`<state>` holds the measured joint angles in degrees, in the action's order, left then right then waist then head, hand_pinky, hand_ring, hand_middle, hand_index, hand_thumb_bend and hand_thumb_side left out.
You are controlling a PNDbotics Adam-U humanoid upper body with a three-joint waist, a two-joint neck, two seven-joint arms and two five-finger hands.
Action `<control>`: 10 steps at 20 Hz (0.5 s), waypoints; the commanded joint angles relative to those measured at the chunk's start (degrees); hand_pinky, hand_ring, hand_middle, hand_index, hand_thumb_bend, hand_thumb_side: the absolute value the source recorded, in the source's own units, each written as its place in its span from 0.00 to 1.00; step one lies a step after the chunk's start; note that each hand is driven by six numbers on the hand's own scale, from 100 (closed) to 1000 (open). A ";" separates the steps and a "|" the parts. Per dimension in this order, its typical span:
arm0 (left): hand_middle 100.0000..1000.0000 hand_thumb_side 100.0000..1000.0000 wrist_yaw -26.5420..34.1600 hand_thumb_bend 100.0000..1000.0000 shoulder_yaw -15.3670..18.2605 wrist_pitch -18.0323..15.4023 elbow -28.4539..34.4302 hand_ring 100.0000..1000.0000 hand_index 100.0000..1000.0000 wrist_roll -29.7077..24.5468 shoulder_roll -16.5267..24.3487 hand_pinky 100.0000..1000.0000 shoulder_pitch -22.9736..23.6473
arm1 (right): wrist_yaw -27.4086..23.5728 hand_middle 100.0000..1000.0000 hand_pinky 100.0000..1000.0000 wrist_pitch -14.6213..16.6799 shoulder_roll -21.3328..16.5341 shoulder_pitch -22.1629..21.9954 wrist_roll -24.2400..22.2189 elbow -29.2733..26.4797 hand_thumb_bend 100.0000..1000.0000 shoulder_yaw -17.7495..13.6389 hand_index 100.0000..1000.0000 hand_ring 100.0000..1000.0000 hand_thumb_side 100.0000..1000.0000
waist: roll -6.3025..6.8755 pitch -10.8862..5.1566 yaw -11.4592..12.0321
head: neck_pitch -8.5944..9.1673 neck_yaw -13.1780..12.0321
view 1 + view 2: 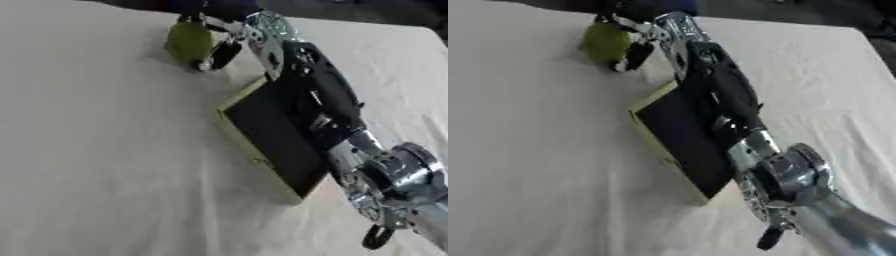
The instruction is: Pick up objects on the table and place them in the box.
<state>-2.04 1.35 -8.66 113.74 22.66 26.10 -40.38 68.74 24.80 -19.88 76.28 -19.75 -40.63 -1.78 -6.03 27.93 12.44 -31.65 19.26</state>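
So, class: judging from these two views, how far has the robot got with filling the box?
Nothing shows as done: the box interior looks dark and bare. In hand: the right hand is curled round a green object on the table beyond the box. Left: lifting it and placing it inside.

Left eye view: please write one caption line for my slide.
Right hand curled round a green object on the table, beyond the dark box.

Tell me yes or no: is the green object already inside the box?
No: the green object sits on the white cloth beyond the box, with the right hand at it.
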 commanded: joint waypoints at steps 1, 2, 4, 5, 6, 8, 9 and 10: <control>0.62 0.48 0.03 0.09 0.79 -0.04 0.85 0.85 0.71 0.29 0.41 0.73 -0.49 | 1.34 0.50 0.76 -0.03 -1.05 0.53 0.74 0.20 0.25 -0.38 0.80 0.75 0.11 | 0.36 -1.28 0.06 | 0.51 0.23; 0.62 0.48 0.02 0.09 0.81 -0.02 0.85 0.85 0.71 0.31 0.37 0.73 -0.46 | 1.21 0.48 0.76 0.02 -0.99 0.44 1.11 0.30 0.22 -0.49 0.78 0.74 0.10 | 0.35 -1.29 0.04 | 0.45 0.25; 0.62 0.48 0.02 0.09 0.84 0.01 0.85 0.85 0.71 0.35 0.33 0.73 -0.37 | 0.47 0.47 0.75 0.10 -0.88 0.37 1.82 0.39 0.13 -0.68 0.74 0.73 0.05 | 0.38 -1.35 -0.02 | 0.29 0.27; 0.62 0.48 0.02 0.09 0.86 0.03 0.85 0.85 0.71 0.37 0.32 0.73 -0.32 | -0.14 0.47 0.75 0.13 -0.83 0.37 2.12 0.38 0.08 -0.74 0.73 0.72 0.02 | 0.39 -1.40 -0.06 | 0.19 0.28; 0.62 0.48 0.02 0.09 0.88 0.05 0.85 0.85 0.71 0.38 0.30 0.73 -0.24 | -0.88 0.47 0.75 0.13 -0.75 0.40 2.38 0.35 0.04 -0.83 0.72 0.71 0.00 | 0.42 -1.49 -0.13 | 0.02 0.30; 0.62 0.48 0.03 0.10 0.90 0.11 0.85 0.85 0.71 0.37 0.27 0.73 -0.03 | -2.34 0.47 0.75 0.18 -0.73 0.52 2.35 0.30 0.00 -0.67 0.72 0.71 0.00 | 0.47 -1.75 -0.37 | -0.36 0.23; 0.62 0.48 0.02 0.10 0.92 0.14 0.85 0.85 0.71 0.38 0.25 0.73 0.10 | -2.98 0.47 0.75 0.25 -0.76 0.61 2.10 0.27 0.00 -0.50 0.73 0.71 0.00 | 0.51 -1.90 -0.51 | -0.56 0.18; 0.62 0.48 0.01 0.10 0.95 0.19 0.85 0.85 0.71 0.39 0.22 0.73 0.25 | -3.54 0.48 0.75 0.40 -0.78 0.70 1.70 0.23 0.00 -0.31 0.73 0.71 0.00 | 0.56 -2.09 -0.67 | -0.80 0.10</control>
<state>-2.04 1.65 -8.52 113.74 22.85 25.62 -39.74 66.14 25.10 -19.72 76.02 -17.86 -40.20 -2.09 -6.03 27.80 11.77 -32.22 19.29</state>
